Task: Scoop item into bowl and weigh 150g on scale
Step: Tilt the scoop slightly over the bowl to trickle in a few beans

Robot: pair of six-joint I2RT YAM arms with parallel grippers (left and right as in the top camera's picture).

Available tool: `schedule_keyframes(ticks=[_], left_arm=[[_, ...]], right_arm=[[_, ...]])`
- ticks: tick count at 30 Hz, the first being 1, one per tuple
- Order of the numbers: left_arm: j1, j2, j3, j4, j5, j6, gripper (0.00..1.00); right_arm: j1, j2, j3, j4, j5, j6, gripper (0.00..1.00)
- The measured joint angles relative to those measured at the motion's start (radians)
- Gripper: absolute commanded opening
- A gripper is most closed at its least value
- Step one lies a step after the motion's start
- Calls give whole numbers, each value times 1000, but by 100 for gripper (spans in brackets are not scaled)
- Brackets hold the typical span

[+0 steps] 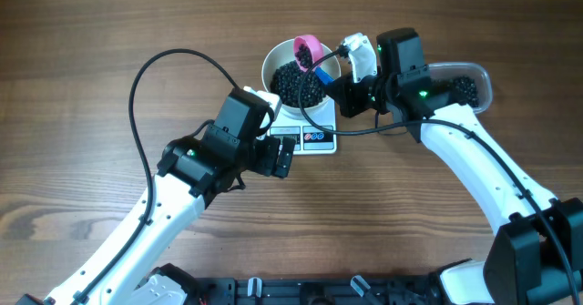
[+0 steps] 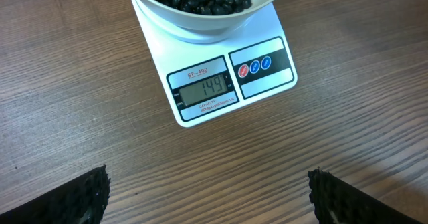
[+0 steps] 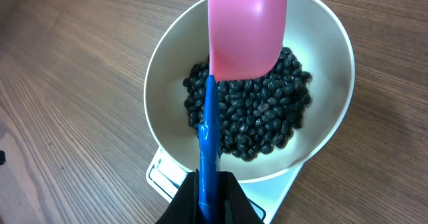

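Observation:
A white bowl (image 1: pixel 271 64) stands on the white scale (image 1: pixel 317 139) and holds a heap of black beads, the item (image 1: pixel 299 85). The scale's display (image 2: pixel 202 90) reads 149. My right gripper (image 3: pixel 210 197) is shut on the blue handle (image 3: pixel 208 137) of a pink scoop (image 3: pixel 246 30). The scoop hangs over the beads (image 3: pixel 257 114) inside the bowl (image 3: pixel 167 83). My left gripper (image 2: pixel 208 194) stands open over bare wood just in front of the scale (image 2: pixel 267 83), with nothing between its fingers (image 2: pixel 83 197).
A clear plastic tub (image 1: pixel 466 88) with more black beads lies at the right, behind the right arm. A black cable loops over the table at the left (image 1: pixel 137 86). The scale's buttons (image 2: pixel 255 66) face the left gripper.

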Motion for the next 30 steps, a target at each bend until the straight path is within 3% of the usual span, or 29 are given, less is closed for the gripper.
schedule_keyframes(ticks=[30], left_arm=[[0,0,0,0,0,0,100]], right_arm=[[0,-1,0,0,3,-4,4]])
